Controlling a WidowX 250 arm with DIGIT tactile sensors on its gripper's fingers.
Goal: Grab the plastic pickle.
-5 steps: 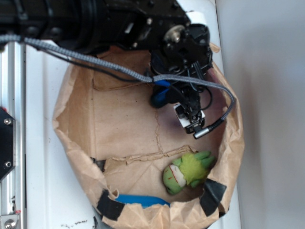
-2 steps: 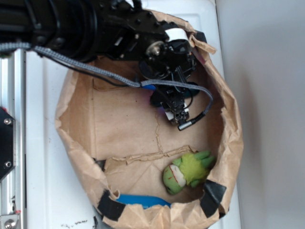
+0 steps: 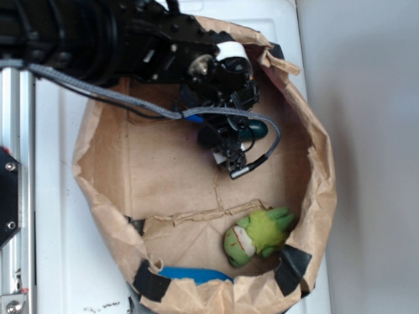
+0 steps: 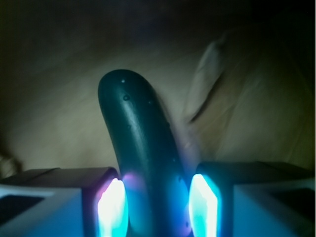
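Observation:
The plastic pickle (image 4: 138,128) is a glossy, very dark green capsule. In the wrist view it runs up from between my two lit pads, which press close on both of its sides. In the exterior view one rounded end of the pickle (image 3: 256,129) sticks out to the right of the black arm, low over the brown paper floor. My gripper (image 3: 226,134) is mostly hidden under the wrist there. In the wrist view the gripper (image 4: 157,202) is shut on the pickle.
A crumpled brown paper bag (image 3: 98,196) walls in the work area. A fuzzy lime-green plush toy (image 3: 256,234) lies at the front right inside it. A blue object (image 3: 193,275) and black tape patches (image 3: 293,267) sit at the front rim. A metal rail (image 3: 16,196) runs along the left.
The arm and gripper have moved left and slightly toward the back of the bag. The pickle's end now shows beside the wrist.

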